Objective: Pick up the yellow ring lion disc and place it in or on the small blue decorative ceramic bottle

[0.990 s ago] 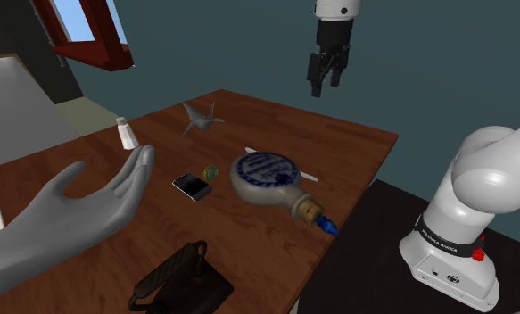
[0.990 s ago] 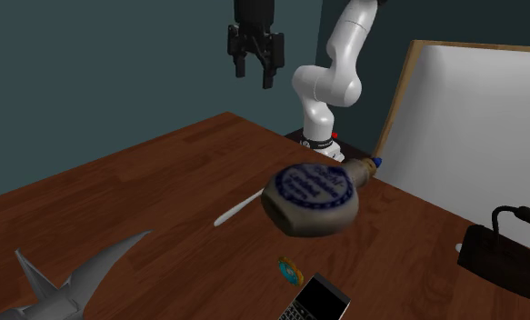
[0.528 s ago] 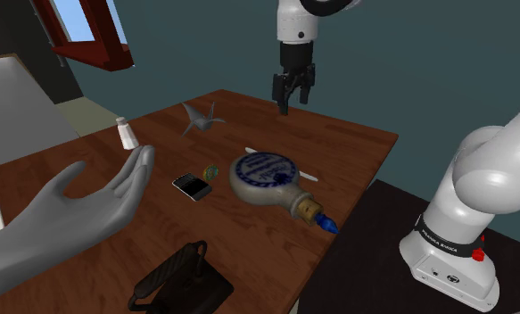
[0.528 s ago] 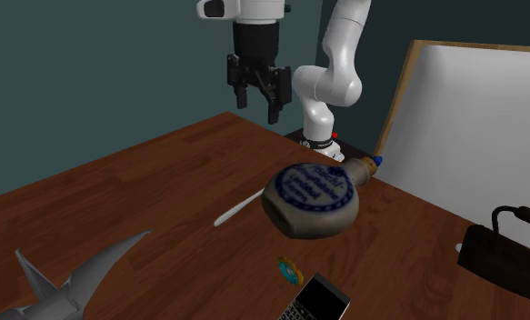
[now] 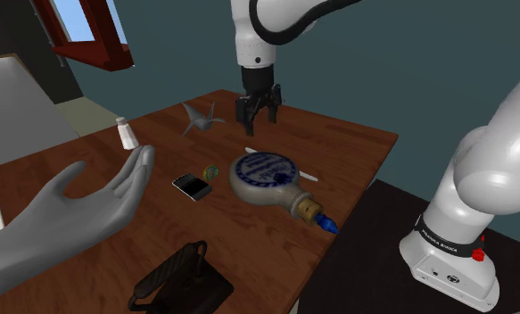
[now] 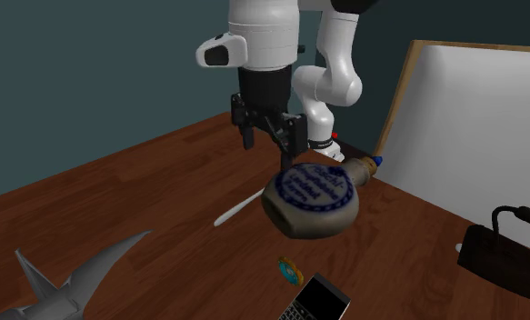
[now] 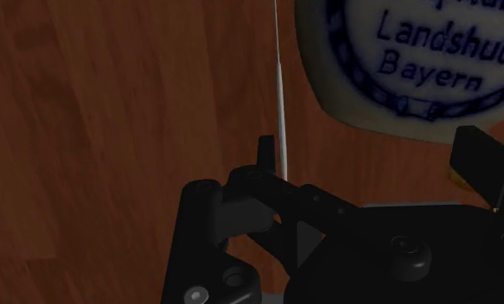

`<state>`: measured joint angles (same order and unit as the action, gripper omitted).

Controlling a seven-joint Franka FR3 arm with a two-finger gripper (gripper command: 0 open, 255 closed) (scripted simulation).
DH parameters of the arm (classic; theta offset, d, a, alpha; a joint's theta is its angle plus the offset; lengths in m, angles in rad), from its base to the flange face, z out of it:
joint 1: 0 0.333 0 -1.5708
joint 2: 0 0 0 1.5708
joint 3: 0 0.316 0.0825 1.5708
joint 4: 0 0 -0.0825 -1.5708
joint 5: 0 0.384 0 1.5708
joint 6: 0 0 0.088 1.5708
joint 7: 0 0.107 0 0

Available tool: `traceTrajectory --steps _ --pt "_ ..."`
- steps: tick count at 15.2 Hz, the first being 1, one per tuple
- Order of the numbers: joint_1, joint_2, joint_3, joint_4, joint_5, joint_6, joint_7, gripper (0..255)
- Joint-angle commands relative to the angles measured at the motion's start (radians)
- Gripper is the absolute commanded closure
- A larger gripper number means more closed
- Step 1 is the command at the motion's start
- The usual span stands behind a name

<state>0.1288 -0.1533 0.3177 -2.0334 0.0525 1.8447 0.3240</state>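
Shoulder view, nearest first: a black iron-shaped thing [image 5: 182, 281] at the desk's [image 5: 356, 147] front edge, with a big grey open hand model [image 5: 79, 210] at the lower left. Next back is a black phone [image 5: 192, 186]. The small yellow-green ring disc [image 5: 211, 169] stands tilted on its edge on the desk just beside the phone's corner, between the phone and the bottle [image 5: 262, 176]; can't tell whether it touches either. The bottle is a flat round cream flask with blue print, lying on its side, corked neck pointing toward the stand [image 5: 356, 268]. A thin white stick [image 5: 308, 177] shows on both sides of the bottle; can't tell whether it passes under. Just beyond the bottle the jaws point down and hover above the desk, spread apart with nothing between them. The disc sits on the bottle's other side, not under them. Farther back: a grey paper-crane figure [image 5: 202, 117] and a white shaker [image 5: 127, 134]. In the wrist view the bottle print reads "Landshut Bayern".
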Motion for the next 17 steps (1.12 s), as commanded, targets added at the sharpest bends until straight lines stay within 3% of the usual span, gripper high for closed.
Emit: traceTrajectory --steps 1,12,17 --pt "0.011 0.081 0.023 0.057 -0.015 0.014 0.035 0" --pt "0.125 0.498 0.083 0.414 -0.13 0.014 0.194 0" --pt "0.126 0.509 0.08 0.36 -0.135 0.077 0.197 0"
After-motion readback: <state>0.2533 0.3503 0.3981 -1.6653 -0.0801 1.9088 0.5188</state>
